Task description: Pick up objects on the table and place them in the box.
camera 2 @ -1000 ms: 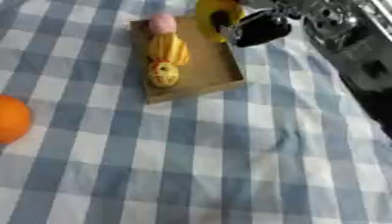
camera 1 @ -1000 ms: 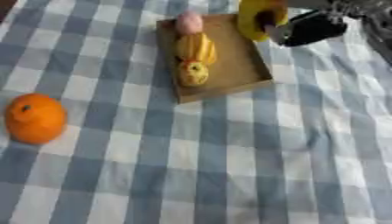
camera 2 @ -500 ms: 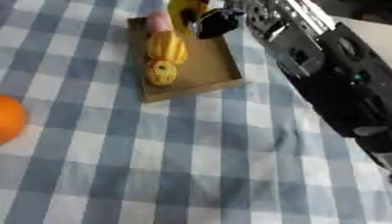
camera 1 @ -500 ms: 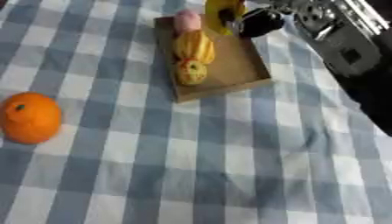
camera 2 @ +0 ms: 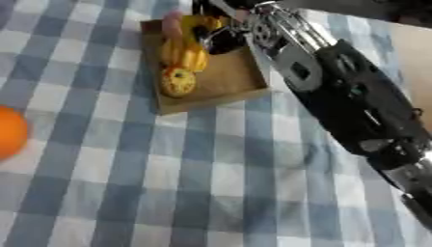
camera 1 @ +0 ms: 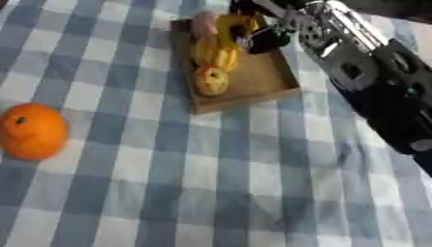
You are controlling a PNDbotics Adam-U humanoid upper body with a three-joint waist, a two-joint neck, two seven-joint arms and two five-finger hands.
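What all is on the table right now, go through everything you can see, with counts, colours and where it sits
Tablecloth: one, blue and white check, covers the whole table.
Box: one, brown, shallow, far centre.
Orange: one, orange, left edge of the table, outside the box.
Yellow items: a few, in the box's left half; shapes unclear.
Pink item: one, at the box's far end.
Yellow object: one, held over the box's far end.
Right hand: one, black, curled round the yellow object.
Left hand: not in view.

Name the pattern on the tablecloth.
The tablecloth has a blue, grey and white check, clearest in the left eye view.
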